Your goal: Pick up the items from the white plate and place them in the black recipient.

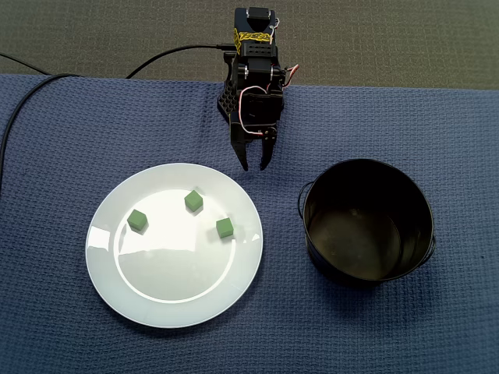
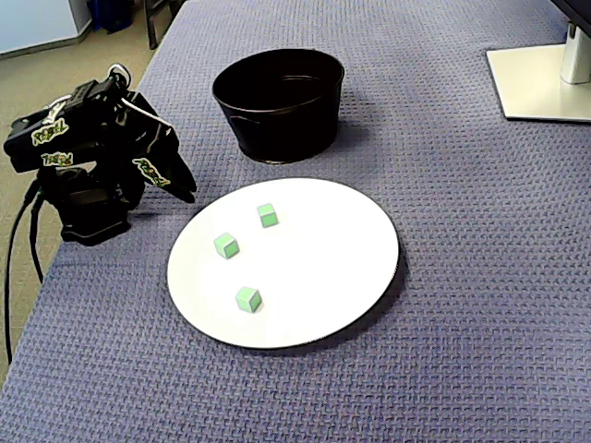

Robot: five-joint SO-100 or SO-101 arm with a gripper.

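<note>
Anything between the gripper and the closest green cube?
Nothing in the way: in a fixed view, only bare blue cloth and white plate surface separate the gripper from the nearest green cube.

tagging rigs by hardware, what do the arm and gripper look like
The arm is boxy black plastic with a yellow marked band and yellow-lettered stickers. Thin red and white wires loop over it, and a black cable trails off behind. The gripper has two tapered black fingers.

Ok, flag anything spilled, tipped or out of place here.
Nothing stands out. Three green cubes sit apart on the white plate, the black pot stands upright and empty, and the gripper hangs over the cloth beyond the plate.
</note>
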